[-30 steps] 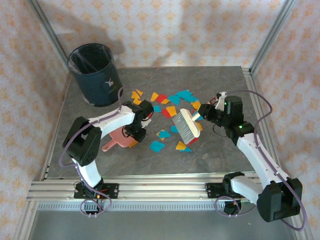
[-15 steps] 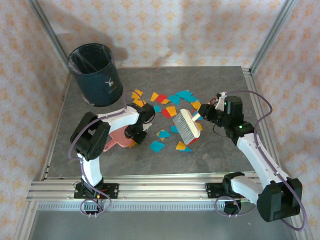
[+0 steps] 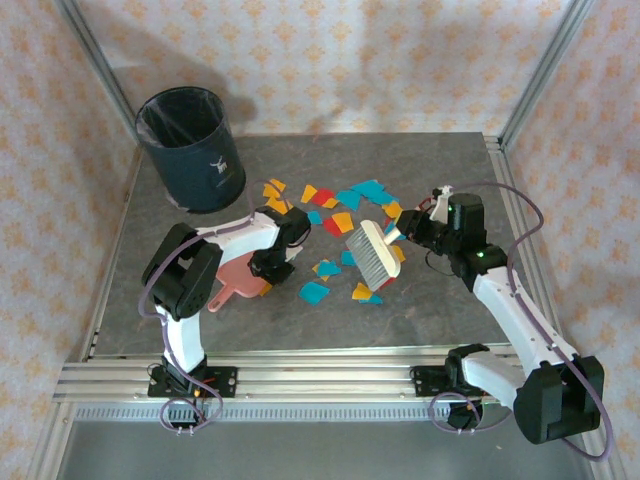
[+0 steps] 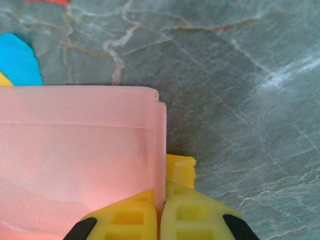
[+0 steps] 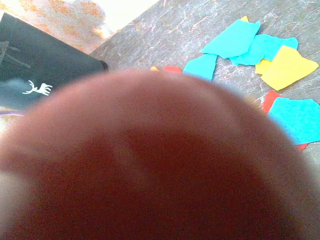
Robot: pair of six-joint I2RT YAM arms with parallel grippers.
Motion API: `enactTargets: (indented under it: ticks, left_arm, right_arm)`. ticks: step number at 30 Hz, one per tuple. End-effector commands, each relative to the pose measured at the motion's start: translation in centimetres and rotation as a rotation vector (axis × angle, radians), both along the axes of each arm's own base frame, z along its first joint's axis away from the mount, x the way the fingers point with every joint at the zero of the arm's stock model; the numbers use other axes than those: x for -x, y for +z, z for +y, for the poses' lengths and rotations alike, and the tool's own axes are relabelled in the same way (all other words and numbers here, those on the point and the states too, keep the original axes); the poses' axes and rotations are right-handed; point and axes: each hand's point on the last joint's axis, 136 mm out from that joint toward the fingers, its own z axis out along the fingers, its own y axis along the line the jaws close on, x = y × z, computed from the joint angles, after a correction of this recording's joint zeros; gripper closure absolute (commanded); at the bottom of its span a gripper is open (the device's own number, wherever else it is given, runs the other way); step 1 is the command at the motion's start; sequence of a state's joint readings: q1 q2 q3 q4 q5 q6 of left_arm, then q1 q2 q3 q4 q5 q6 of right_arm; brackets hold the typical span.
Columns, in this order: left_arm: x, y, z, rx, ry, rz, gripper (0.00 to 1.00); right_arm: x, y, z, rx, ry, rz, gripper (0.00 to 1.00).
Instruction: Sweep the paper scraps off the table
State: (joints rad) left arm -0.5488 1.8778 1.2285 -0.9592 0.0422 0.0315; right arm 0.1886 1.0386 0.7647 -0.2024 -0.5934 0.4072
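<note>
Evidently the left gripper (image 4: 161,201) has almost finished closing. Its yellow fingers, which stood partly apart a second ago, are now closing on a side wall of the pink dustpan (image 4: 75,150). The left arm's elbow has shifted slightly to the right over the same interval. The dustpan lies flat on the bench (image 4: 240,75) and appears to have shifted slightly.

The right gripper (image 3: 408,232) is unchanged, clamped on the handle of the brush (image 3: 372,255), whose head sits over the right side of the litter. The paper scraps (image 3: 345,205) remain scattered mid-bench between pan and brush, with the bin (image 3: 190,148) at the far left corner.

Assessment: the brush is secured, the pan nearly so, and no scraps are seen in the pan, so sweeping is yet to begin.
</note>
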Motion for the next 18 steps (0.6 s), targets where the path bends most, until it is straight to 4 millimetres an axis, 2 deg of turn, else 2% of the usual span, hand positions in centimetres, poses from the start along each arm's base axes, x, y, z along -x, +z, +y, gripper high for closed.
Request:
enactTargets:
  ticks: [1,6,10,16,18]
  left_arm:
    - [-0.8,2.5,1.0,-0.043,-0.014,-0.063,0.98]
    - [-1.8,4.5,0.3,-0.055,-0.060,-0.133,0.98]
    - [-2.7,5.9,-1.8,-0.035,-0.118,-0.171,0.98]
    - [-4.2,6.2,-5.9,-0.015,-0.197,-0.195,0.98]
    - [-4.5,5.3,-7.3,-0.016,-0.225,-0.179,0.98]
  right_arm:
    - [-0.2,1.0,-0.3,-0.009,-0.018,-0.042,1.00]
    - [-0.2,0.9,-0.4,-0.015,-0.025,-0.049,1.00]
    - [-0.1,0.7,-0.8,-0.004,-0.049,-0.049,1.00]
    - [0.4,0.7,-1.8,0.022,-0.085,-0.045,1.00]
    - [0.8,0.7,-2.6,0.053,-0.109,-0.043,1.00]
